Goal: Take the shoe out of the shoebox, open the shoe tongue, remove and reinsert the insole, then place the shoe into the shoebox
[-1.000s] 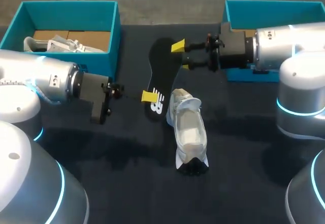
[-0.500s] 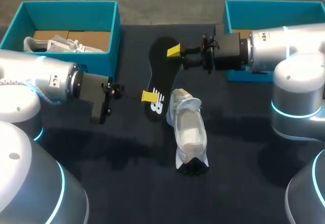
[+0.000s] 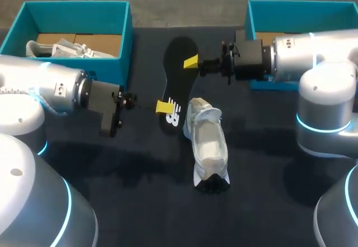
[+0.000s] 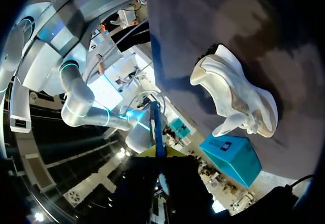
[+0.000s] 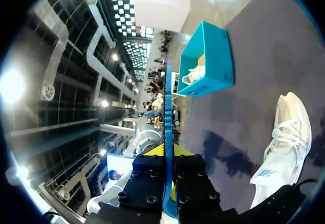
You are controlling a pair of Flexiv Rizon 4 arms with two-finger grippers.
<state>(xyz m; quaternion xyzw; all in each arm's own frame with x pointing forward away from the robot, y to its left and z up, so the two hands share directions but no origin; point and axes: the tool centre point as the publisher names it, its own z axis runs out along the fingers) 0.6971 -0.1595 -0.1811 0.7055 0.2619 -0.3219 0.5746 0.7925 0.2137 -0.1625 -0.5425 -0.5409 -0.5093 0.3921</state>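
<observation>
The black insole [image 3: 178, 70] hangs above the table, held at both ends. My left gripper [image 3: 164, 107] is shut on its heel end, by the white logo. Coming in from the right, my right gripper [image 3: 191, 62] is shut on the side of its toe end. The white shoe [image 3: 208, 146] lies on the dark table beside the insole, heel toward me. In the left wrist view the insole [image 4: 158, 127] shows edge-on as a thin blue strip between the fingers, the shoe [image 4: 236, 99] ahead. The right wrist view also shows the insole [image 5: 168, 112] edge-on between the fingers, beside the shoe [image 5: 285, 132].
A teal shoebox [image 3: 125, 34] at the back left holds another white shoe [image 3: 61, 49] and cardboard. A second teal box [image 3: 254, 13] stands at the back right, partly behind my right arm. The left box [image 5: 209, 61] also shows in the right wrist view.
My right gripper has closed its two yellow tips onto the insole's toe end and shifted slightly left. The left gripper, insole heel and shoe have stayed put.
</observation>
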